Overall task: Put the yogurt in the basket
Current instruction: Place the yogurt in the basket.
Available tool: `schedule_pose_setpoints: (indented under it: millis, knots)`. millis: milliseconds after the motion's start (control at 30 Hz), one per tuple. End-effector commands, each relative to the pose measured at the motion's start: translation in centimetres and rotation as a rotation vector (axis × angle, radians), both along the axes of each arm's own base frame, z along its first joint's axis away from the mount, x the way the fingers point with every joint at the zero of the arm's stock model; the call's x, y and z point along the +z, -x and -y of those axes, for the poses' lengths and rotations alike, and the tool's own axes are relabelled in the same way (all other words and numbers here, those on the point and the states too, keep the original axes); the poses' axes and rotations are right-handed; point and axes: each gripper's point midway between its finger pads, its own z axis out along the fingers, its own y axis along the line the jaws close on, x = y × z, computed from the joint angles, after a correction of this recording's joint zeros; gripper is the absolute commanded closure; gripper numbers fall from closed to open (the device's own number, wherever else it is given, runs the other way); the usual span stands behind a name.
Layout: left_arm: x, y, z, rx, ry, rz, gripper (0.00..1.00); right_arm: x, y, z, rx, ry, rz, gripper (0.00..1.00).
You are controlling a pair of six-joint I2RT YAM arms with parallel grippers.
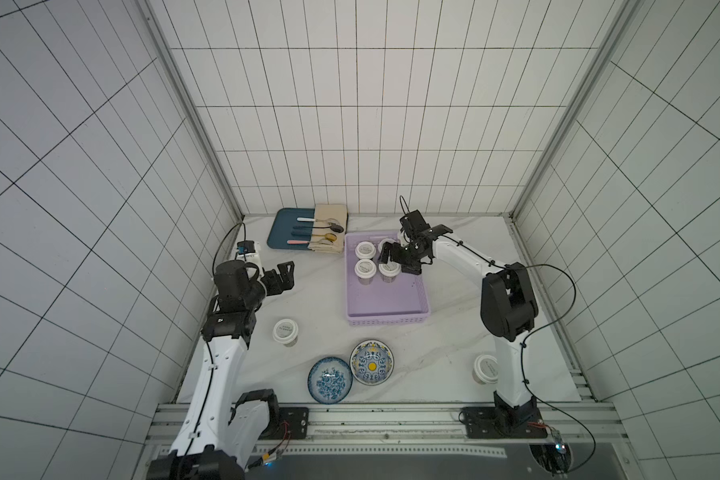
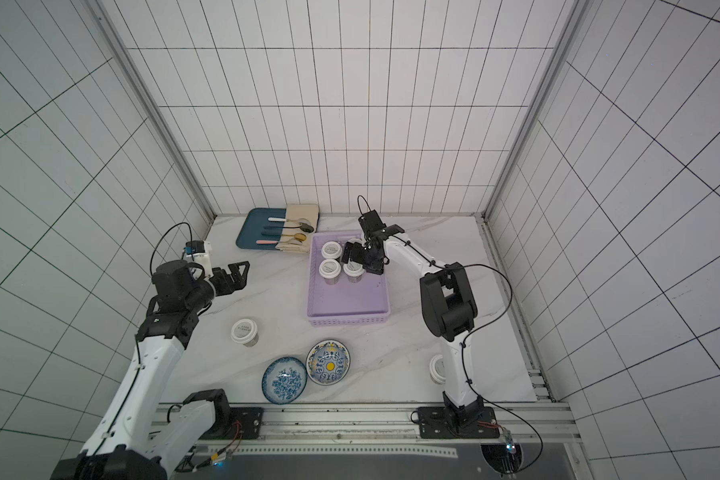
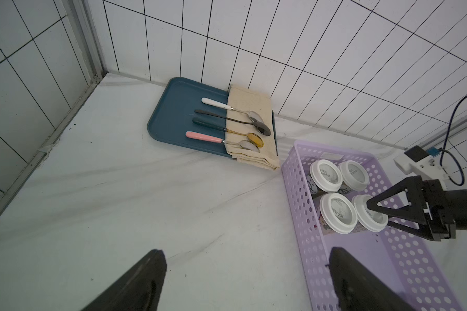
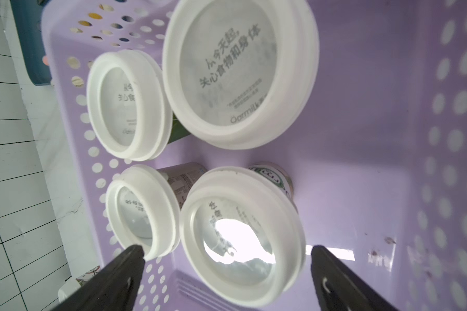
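While hanging over the far end of the basket (image 1: pixel 387 320), right jaws: spread wide, released, clamped on nothing
Yogurt against right jaws: straddled cup (image 4: pixel 240 237) upright between the two black fingers (image 4: pixel 119 277), lid about level with their tips; narrow gap on either side in the right wrist view, no contact seen; same cup (image 3: pixel 370 215) framed by both fingers in the left wrist view
Other yogurt in basket: three neighbour cups (image 4: pixel 127 105) (image 4: pixel 240 72) (image 4: pixel 143 210) upright, packed with the straddled cup in a two-by-two block against the far wall
Yogurt outside basket: desk cup (image 1: pixel 285 330) upright on the desk (image 1: pixel 308 291) near the left arm (image 1: pixel 221 361); half-hidden cup (image 1: pixel 485 368) on the desk behind the right arm (image 1: pixel 458 249)
Right arm: rising from the front rail (image 1: pixel 371 415); elbow high beside the basket; forearm slanting to the far end; wrist tipped downward
Left jaws: spread wide, grasping nothing; bare desk between them in the left wrist view
Left arm: raised above the desk; wrist roughly level, pointing toward the basket, well apart from it
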Motion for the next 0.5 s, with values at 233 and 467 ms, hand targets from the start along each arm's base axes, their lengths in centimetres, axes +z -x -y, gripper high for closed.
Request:
schedule_pose_setpoints:
  millis: [233, 467]
  knots:
    - [0.3, 0.0, 0.1, -0.011, -0.015, 0.015, 0.01, 4.1, 2.4, 3.0, 0.004, 0.040, 0.078, 0.01]
    - [0.0, -0.1, -0.1, -0.008, -0.015, 0.005, 0.02, 6.2, 3.1, 6.1, -0.025, 0.063, 0.137, 0.01]
